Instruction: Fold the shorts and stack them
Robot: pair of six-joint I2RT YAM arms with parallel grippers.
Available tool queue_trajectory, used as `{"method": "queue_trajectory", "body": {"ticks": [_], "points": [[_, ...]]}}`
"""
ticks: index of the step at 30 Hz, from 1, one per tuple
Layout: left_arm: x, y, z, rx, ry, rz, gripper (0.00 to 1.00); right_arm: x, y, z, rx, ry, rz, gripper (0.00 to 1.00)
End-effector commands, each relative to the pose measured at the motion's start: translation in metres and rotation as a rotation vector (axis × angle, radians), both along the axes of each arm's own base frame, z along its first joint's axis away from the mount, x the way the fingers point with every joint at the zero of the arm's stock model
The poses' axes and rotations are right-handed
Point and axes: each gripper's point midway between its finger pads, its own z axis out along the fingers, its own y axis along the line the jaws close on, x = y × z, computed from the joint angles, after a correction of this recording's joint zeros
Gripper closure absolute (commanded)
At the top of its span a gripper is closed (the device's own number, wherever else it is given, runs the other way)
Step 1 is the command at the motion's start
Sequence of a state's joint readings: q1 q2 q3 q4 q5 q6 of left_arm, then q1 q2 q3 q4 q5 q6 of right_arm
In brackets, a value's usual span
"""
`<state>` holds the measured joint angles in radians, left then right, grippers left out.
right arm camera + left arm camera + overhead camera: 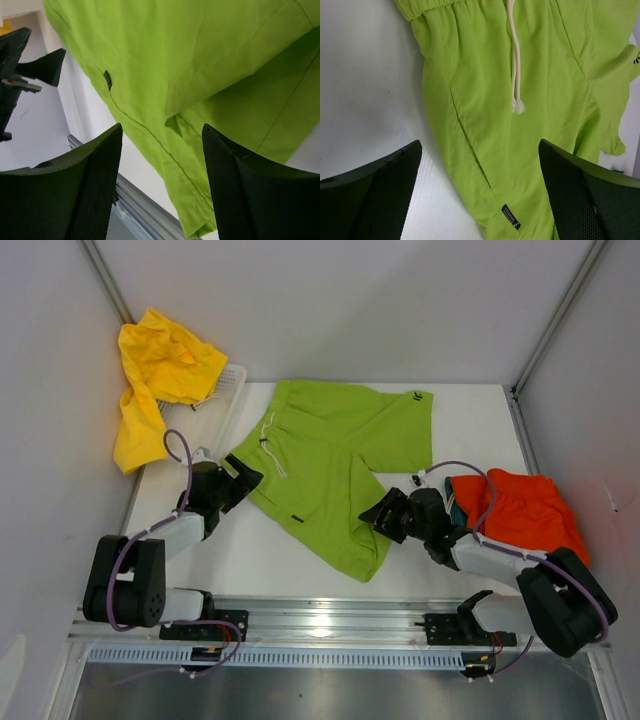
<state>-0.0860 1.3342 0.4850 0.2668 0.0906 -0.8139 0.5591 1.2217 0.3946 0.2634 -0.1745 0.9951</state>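
Green shorts [330,465] flat on table [470,430], left gripper [480,145] wide open near waistband, right gripper [162,127] apart over a leg, nothing grabbed.

We see a white table [285,552] with lime green shorts [330,470] spread flat across its middle. Orange-red shorts [525,510] lie near its right edge, and a white basket [228,390] sits at its far-left corner.
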Motion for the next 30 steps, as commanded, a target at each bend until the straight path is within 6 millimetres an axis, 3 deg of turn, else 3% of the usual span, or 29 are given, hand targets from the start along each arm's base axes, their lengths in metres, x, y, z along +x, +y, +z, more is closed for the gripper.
{"method": "queue_trajectory", "body": {"ticks": [1, 9, 13, 24, 28, 30], "points": [[0.011, -0.002, 0.019, -0.034, -0.098, 0.002, 0.01, 0.022, 0.013, 0.01, 0.069, -0.045, -0.058, 0.34], [0.0, -0.001, -0.001, -0.048, -0.081, 0.017, 0.01, 0.033, 0.026, -0.009, 0.074, -0.015, -0.089, 0.39], [-0.007, 0.002, -0.01, -0.067, -0.088, 0.043, 0.01, 0.037, 0.024, -0.016, 0.089, -0.011, -0.127, 0.51], [-0.012, 0.003, -0.01, -0.087, -0.115, 0.057, 0.02, 0.059, 0.005, -0.022, 0.052, -0.063, -0.279, 0.78], [-0.007, 0.005, -0.014, -0.079, -0.082, 0.069, 0.06, 0.064, -0.005, -0.023, 0.045, -0.065, -0.321, 1.0], [-0.004, 0.005, -0.014, -0.082, -0.079, 0.071, 0.08, 0.064, -0.016, -0.019, 0.044, -0.076, -0.35, 1.0]]}}
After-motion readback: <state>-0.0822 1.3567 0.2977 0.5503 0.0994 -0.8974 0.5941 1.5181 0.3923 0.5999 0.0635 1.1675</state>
